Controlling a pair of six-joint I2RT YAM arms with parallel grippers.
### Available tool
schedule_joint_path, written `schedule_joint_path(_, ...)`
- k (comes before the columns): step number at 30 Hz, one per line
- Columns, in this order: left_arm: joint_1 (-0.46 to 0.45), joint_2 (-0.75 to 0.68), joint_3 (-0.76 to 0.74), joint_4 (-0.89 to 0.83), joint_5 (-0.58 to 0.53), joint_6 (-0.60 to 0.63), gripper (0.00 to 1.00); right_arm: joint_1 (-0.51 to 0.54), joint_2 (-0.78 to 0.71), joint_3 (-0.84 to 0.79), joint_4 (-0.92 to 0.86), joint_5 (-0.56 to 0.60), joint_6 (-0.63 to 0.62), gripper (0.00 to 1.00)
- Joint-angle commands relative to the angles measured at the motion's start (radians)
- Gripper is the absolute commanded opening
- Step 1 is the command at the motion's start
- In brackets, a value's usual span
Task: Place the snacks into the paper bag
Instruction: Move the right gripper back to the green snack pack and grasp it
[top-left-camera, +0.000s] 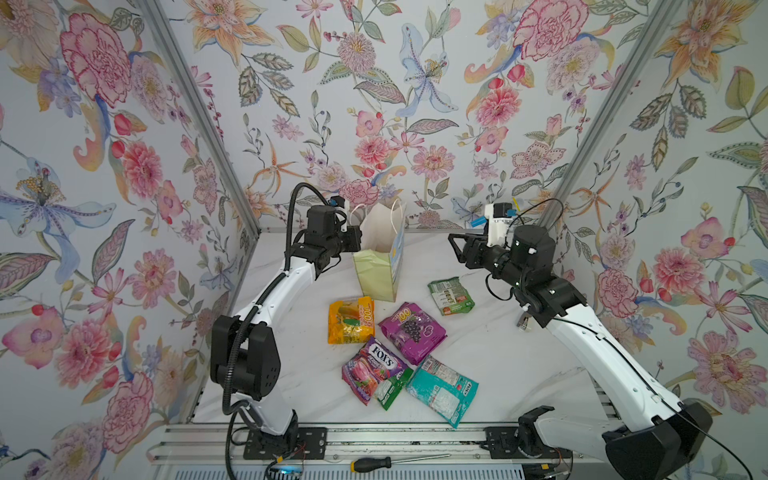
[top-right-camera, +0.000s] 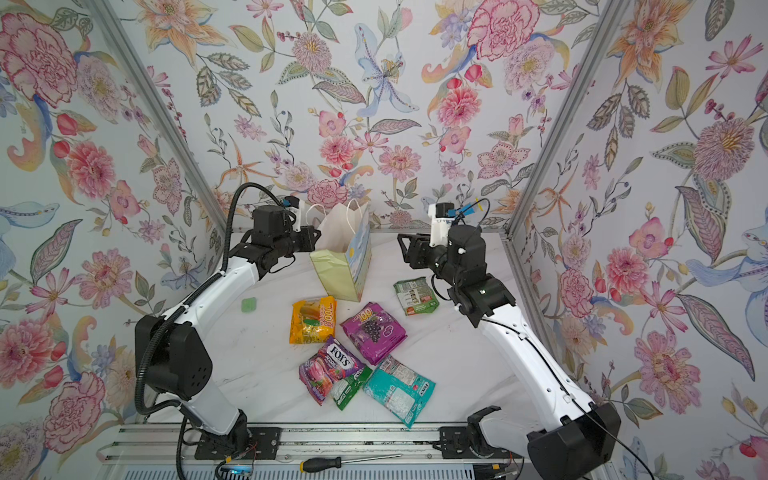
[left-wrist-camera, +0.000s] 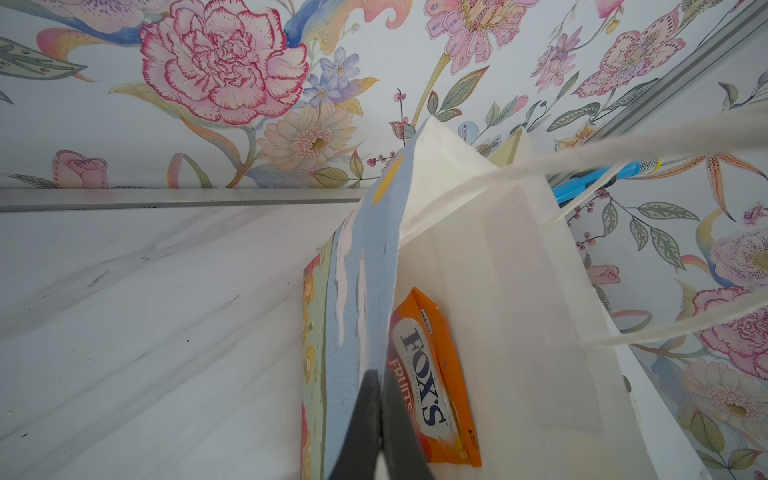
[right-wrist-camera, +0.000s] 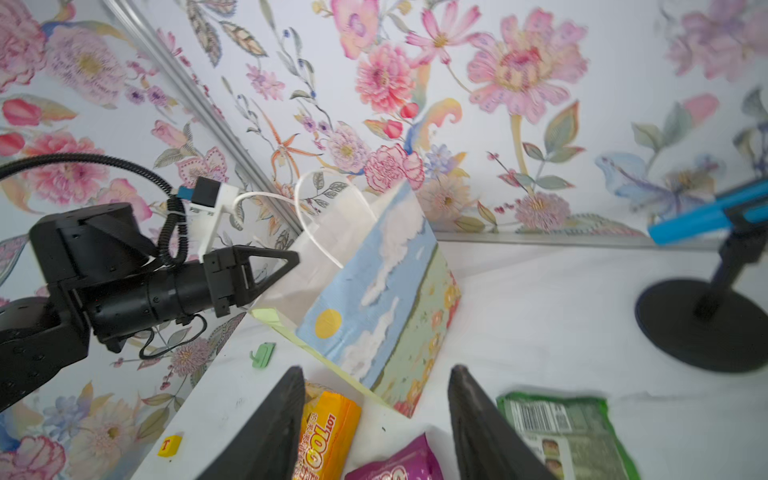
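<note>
I see the paper bag (top-left-camera: 376, 270) standing near the back edge of the table (top-left-camera: 519, 374), about midway along it, with its mouth open and its thin white handles up. My left gripper (top-left-camera: 352, 246) is at the bag's rim. The left wrist view shows its jaws closed tight on the rim, with the paper pinched between them. In that same view 1 snack is already down inside the bag: an orange packet (left-wrist-camera: 436, 374) marked FOX'S, lying next to the blue printed wall.

My right gripper (top-left-camera: 454, 245) hangs in the air to the right of the bag, apart from it. The right wrist view shows its jaws spread with nothing between them.

6 packets lie on the table. An orange-yellow packet (top-left-camera: 351, 320) sits just in front of the bag, and a purple packet (top-left-camera: 411, 330) with grapes lies just beside it, toward the right. A green packet (top-left-camera: 451, 296) lies farther toward the right edge, near my right arm. Closer to the front edge, a purple-red packet (top-left-camera: 372, 370) marked FOX'S overlaps a second green packet (top-left-camera: 390, 388), and a teal packet (top-left-camera: 442, 388) touches that one on the right.

A small green piece (top-right-camera: 248, 304) rests near the left edge. A screwdriver (top-left-camera: 370, 463) lies on the metal rail beyond the front edge.
</note>
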Motion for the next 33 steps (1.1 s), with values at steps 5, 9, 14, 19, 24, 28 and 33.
schedule_joint_path(5, 0.004, -0.032, -0.010, 0.015, -0.009, -0.010, 0.00, -0.192, 0.018, -0.308, 0.021, -0.091, 0.200, 0.55)
schedule_joint_path(9, 0.004, -0.032, -0.013, 0.013, -0.013, -0.011, 0.00, -0.272, 0.064, -0.415, 0.075, -0.119, 0.232, 0.54)
schedule_joint_path(14, 0.004, -0.032, -0.015, 0.011, -0.015, -0.009, 0.00, -0.343, 0.144, -0.501, 0.176, -0.184, 0.270, 0.53)
schedule_joint_path(19, 0.004, -0.033, -0.022, 0.016, -0.012, -0.013, 0.00, -0.350, 0.227, -0.539, 0.230, -0.164, 0.272, 0.53)
schedule_joint_path(24, 0.004, -0.034, -0.027, 0.019, -0.008, -0.014, 0.00, -0.352, 0.316, -0.551, 0.306, -0.177, 0.299, 0.52)
schedule_joint_path(28, 0.005, -0.038, -0.030, 0.019, -0.008, -0.013, 0.00, -0.349, 0.378, -0.548, 0.364, -0.184, 0.324, 0.51)
schedule_joint_path(33, 0.004, -0.041, -0.042, 0.023, -0.008, -0.014, 0.00, -0.349, 0.441, -0.539, 0.414, -0.192, 0.343, 0.51)
